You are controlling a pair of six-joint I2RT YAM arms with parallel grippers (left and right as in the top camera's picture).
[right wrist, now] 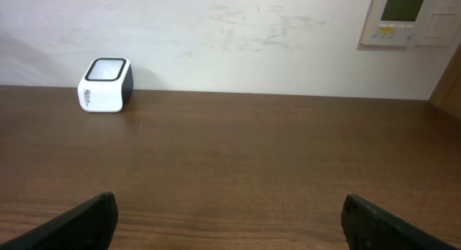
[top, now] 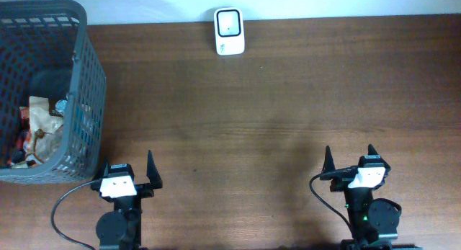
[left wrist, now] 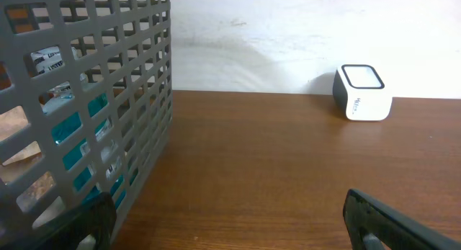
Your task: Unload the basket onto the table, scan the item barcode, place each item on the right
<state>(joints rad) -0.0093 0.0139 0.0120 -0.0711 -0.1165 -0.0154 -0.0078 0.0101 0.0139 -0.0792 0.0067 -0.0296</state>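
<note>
The white barcode scanner (top: 229, 31) stands at the table's far edge, its window facing up; it also shows as a white box (left wrist: 362, 93) in the left wrist view and as the same box (right wrist: 105, 85) in the right wrist view. Several packaged items (top: 45, 124) lie in the grey mesh basket (top: 92, 91) at the far left. My left gripper (top: 127, 162) is open and empty at the near edge, just right of the basket (left wrist: 108, 99). At the near right, my right gripper (top: 350, 150) is open and empty above bare wood.
A brown wooden table (top: 274, 113) runs between the arms and the scanner. A white wall backs its far edge, with a control panel (right wrist: 403, 16) mounted on it at the right. Teal and brown packets (left wrist: 68, 127) show through the basket's mesh.
</note>
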